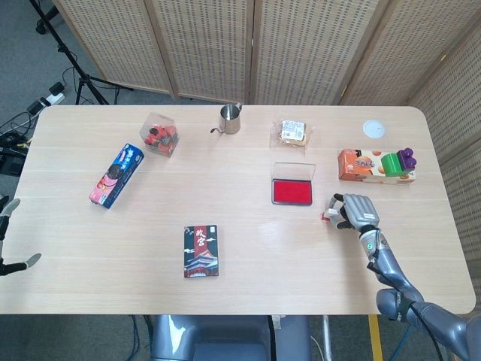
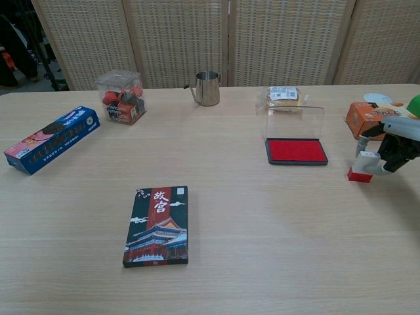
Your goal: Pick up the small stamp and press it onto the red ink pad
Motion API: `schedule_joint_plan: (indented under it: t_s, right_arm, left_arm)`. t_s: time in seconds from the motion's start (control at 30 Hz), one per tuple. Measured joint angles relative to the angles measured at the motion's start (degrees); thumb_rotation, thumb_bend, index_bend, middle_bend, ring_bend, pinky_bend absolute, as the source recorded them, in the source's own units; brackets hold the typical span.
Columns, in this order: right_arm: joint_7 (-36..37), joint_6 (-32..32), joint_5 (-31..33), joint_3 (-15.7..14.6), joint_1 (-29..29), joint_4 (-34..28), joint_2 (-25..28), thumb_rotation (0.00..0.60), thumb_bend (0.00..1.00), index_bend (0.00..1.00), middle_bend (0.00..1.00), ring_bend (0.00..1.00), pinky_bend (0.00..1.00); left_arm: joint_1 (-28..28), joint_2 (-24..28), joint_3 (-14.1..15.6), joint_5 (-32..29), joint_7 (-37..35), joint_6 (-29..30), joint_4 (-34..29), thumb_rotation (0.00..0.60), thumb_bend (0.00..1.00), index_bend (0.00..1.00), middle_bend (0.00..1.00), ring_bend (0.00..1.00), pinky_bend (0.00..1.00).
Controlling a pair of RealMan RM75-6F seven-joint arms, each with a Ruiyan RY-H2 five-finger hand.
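Note:
The small stamp (image 2: 361,167), white on top with a red base, stands on the table to the right of the red ink pad (image 2: 296,150). My right hand (image 2: 398,147) pinches the stamp's upper part, with the base at the table surface. From the head view, the stamp (image 1: 328,216) sits just left of the right hand (image 1: 354,211) and right of the ink pad (image 1: 291,192), whose clear lid stands open behind it. My left hand (image 1: 15,264) shows only at the far left edge, fingers apart and holding nothing.
An orange box (image 1: 366,165) with a green and purple toy lies behind the right hand. A snack packet (image 1: 291,133), a metal cup (image 1: 230,119), a clear box (image 1: 160,134), a blue biscuit box (image 1: 116,175) and a dark picture box (image 1: 201,250) lie around the table.

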Motion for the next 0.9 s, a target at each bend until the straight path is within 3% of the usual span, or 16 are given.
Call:
schedule_joint_plan:
  t_s: [0.07,0.23,0.4,0.5,0.53,0.6,0.67,0.73,0.83,0.9]
  right_arm:
    - [-0.30,-0.02,-0.02,-0.05,-0.03,-0.35,0.27,0.600,0.31,0.35,0.94,1.00,1.00]
    - [-1.04,0.19,-0.09,-0.21,-0.27,-2.01,1.43,0.600,0.02,0.20,0.91,1.00,1.00]
    - [-2.81,2.61,-0.68,-0.56,-1.61,-9.45,6.04,0.600,0.00,0.14,0.78,0.97,1.00]
    - [-4.11,4.47,-1.26,-0.93,-2.81,-15.93,10.30,0.600,0.00,0.09,0.65,0.84,1.00]
    - [-4.60,5.18,-1.55,-1.09,-3.25,-18.07,11.82,0.600,0.00,0.07,0.58,0.76,0.98]
    - [-5.86,7.16,-2.46,-1.58,-4.43,-23.16,15.58,0.600,0.00,0.05,0.48,0.61,0.89]
    - [-7.09,9.39,-3.73,-2.27,-5.85,-28.32,19.65,0.600,0.00,0.01,0.21,0.22,0.53]
    - [-8.08,11.68,-5.35,-3.08,-7.33,-32.56,23.36,0.600,0.00,0.00,0.03,0.02,0.27]
    - [-9.45,16.82,-9.48,-4.58,-10.08,-37.08,28.00,0.600,0.00,0.00,0.00,0.00,0.08]
    - [-10.00,20.94,-12.77,-5.56,-12.03,-38.14,29.11,0.600,0.00,0.00,0.00,0.00,0.03]
  left_arm:
    - [0.01,0.06,0.00,0.02,-0.04,0.02,-0.05,0.600,0.01,0.00,0.00,0.00,0.00]
    - [0.11,0.32,0.06,0.37,-0.69,0.21,-0.18,0.600,0.01,0.00,0.00,0.00,0.00]
    - [0.41,0.80,0.24,1.18,-1.66,0.84,-0.38,0.600,0.01,0.00,0.00,0.00,0.00]
    - [0.67,1.06,0.38,1.80,-2.30,1.43,-0.47,0.600,0.01,0.00,0.00,0.00,0.00]
    - [0.81,1.20,0.45,2.10,-2.60,1.75,-0.53,0.600,0.01,0.00,0.00,0.00,0.00]
    - [1.03,1.41,0.55,2.57,-2.99,2.27,-0.64,0.600,0.01,0.00,0.00,0.00,0.00]
    - [1.32,1.65,0.69,3.15,-3.43,2.92,-0.78,0.600,0.01,0.00,0.00,0.00,0.00]
    - [1.66,1.88,0.84,3.82,-3.81,3.76,-0.94,0.600,0.01,0.00,0.00,0.00,0.00]
    - [2.13,2.14,1.08,4.74,-4.18,4.80,-1.10,0.600,0.01,0.00,0.00,0.00,0.00]
    - [2.43,2.28,1.21,5.06,-4.20,5.38,-1.22,0.600,0.01,0.00,0.00,0.00,0.00]
